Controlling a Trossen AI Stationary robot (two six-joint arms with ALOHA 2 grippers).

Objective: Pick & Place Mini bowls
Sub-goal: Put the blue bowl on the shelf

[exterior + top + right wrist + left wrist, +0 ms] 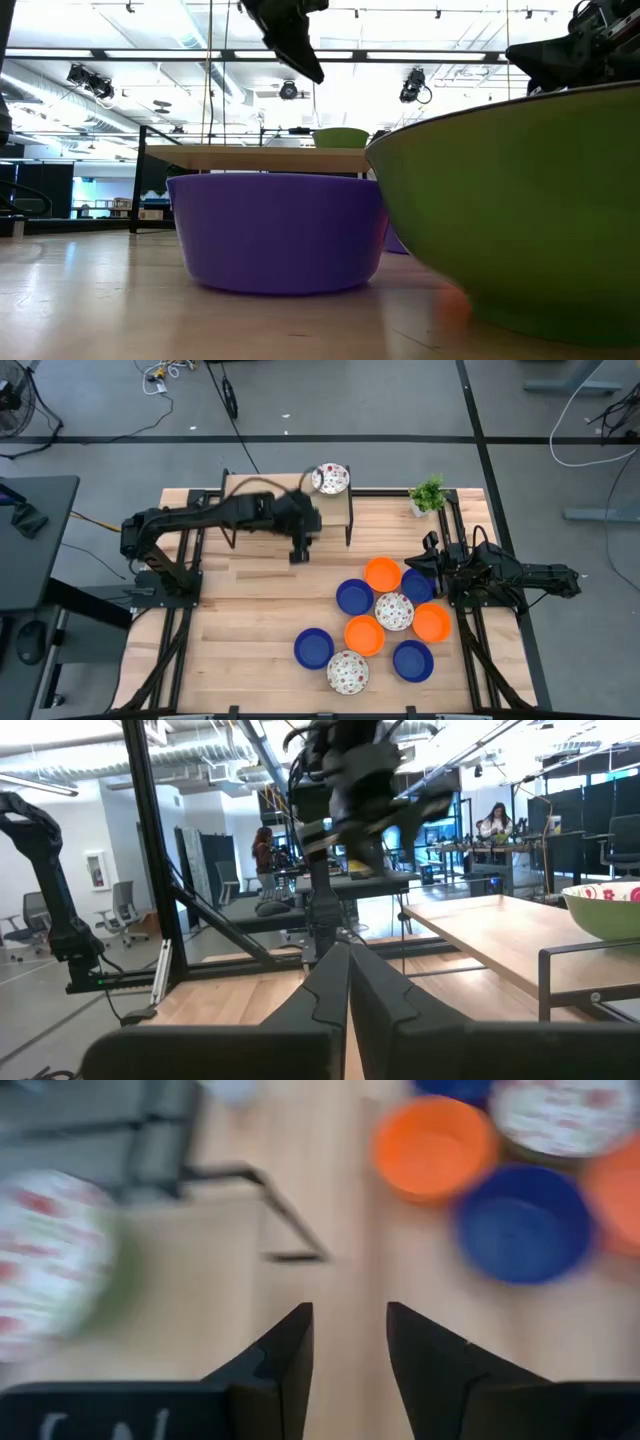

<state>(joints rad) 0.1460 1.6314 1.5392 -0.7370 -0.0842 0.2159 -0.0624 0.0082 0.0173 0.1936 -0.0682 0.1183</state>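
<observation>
Several mini bowls, orange (382,573), dark blue (354,597) and white speckled (394,611), sit upright in a cluster on the wooden table's right half. One more speckled bowl (331,479) stands on a small raised shelf (336,510) at the far edge, and it also shows in the left wrist view (45,1260). My left gripper (299,552) hangs above the table at the shelf's near edge, open, with nothing between its fingers (350,1325). My right gripper (348,985) rests shut at the table's right side (430,548).
A small green potted plant (428,495) stands at the far right corner. The shelf's thin dark legs (285,1230) stand close to my left gripper. Bare wood lies on the table's left half (250,620). People sit at desks in the room beyond (495,820).
</observation>
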